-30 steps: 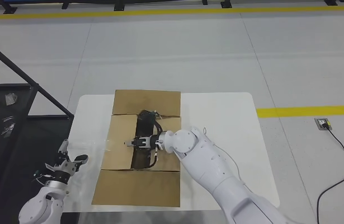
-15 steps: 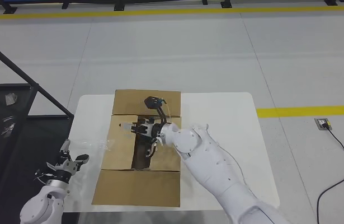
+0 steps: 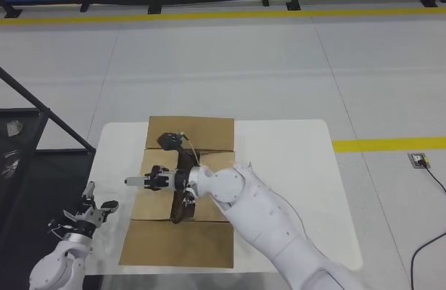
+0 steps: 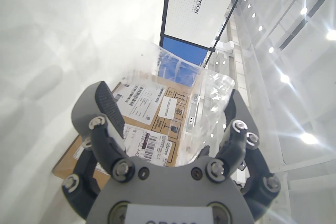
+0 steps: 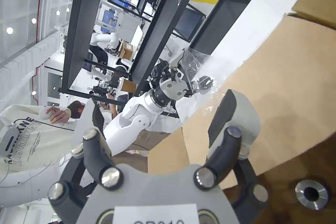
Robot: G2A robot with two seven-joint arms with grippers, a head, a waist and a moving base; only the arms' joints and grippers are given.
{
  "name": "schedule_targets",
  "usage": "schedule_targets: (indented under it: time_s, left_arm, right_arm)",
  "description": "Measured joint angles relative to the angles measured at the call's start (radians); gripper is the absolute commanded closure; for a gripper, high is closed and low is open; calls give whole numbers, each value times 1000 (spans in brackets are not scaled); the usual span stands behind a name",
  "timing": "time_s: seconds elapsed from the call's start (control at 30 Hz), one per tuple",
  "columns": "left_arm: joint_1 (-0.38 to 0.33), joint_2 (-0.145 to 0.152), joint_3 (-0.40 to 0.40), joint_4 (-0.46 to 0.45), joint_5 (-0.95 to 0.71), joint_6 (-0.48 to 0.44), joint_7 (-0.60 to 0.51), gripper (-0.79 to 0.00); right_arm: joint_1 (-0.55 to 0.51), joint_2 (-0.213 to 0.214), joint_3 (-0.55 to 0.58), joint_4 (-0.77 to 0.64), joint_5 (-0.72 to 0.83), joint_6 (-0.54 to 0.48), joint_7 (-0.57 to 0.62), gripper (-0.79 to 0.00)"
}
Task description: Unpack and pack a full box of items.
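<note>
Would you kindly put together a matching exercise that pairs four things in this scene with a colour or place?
Things:
1. box
2. bag
3. table
4. right end effector

Colour or place:
a. clear
b. white
c. over a box flap
d. brown

Pairs: 1-d, 2-a, 3-b, 4-c
</note>
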Motion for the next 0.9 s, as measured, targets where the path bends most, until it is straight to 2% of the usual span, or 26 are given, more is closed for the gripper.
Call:
schedule_targets:
  time_s: [0.23, 0.57, 0.7, 0.9]
  left_arm:
    - [-5, 2, -26, 12, -16, 8, 4, -785]
    - [-11, 2, -29, 20, -11, 7, 2, -785]
    - [-14, -1, -15, 16, -5, 7, 2, -785]
    - [-11, -2, -7, 5, 13, 7, 4, -785]
  right_arm:
    - [85, -74, -64, 184, 96, -44, 1, -785]
    - [85, -75, -65, 186, 97, -42, 2, -785]
    - [44, -74, -49, 160, 126, -25, -32, -785]
    - [45, -95, -40, 205, 198, 1, -27, -785]
